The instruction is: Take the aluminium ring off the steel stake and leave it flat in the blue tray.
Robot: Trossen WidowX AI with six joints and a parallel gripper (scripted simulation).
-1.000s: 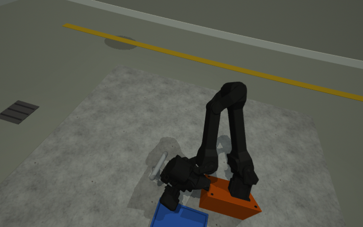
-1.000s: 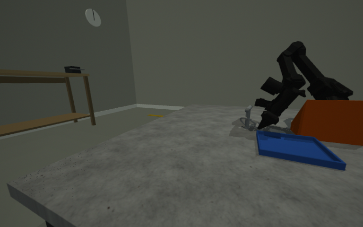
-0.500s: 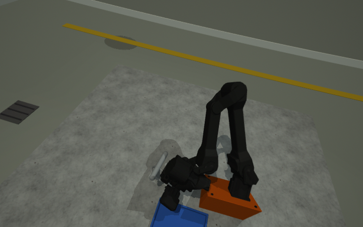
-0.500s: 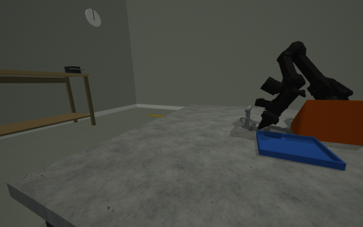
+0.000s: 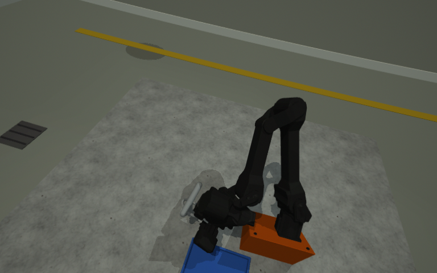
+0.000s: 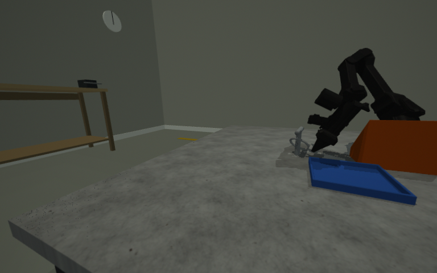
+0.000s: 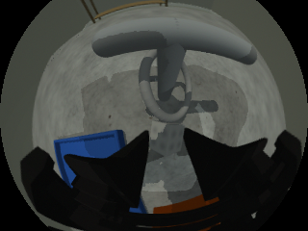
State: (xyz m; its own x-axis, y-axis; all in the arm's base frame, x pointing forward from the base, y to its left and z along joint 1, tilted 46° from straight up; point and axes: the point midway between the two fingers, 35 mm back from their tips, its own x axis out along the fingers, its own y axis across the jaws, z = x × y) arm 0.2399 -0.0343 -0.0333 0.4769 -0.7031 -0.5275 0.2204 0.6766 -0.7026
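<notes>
The aluminium ring (image 6: 291, 141) (image 7: 169, 116) is around the upright grey steel stake (image 6: 297, 145) (image 7: 169, 72), below its rounded cross-bar (image 5: 191, 199) (image 6: 299, 129) (image 7: 173, 36), and in my exterior view it sits tilted. I have the black gripper (image 5: 196, 212) (image 6: 313, 151) (image 7: 166, 133) pinching the ring's small grey textured tab (image 7: 169, 137). The shallow rectangular blue tray (image 5: 243, 255) (image 6: 363, 193) (image 7: 89, 136) lies nearby on the mottled grey table (image 5: 129, 152) (image 6: 180, 202) (image 7: 63, 91), apart from the ring.
</notes>
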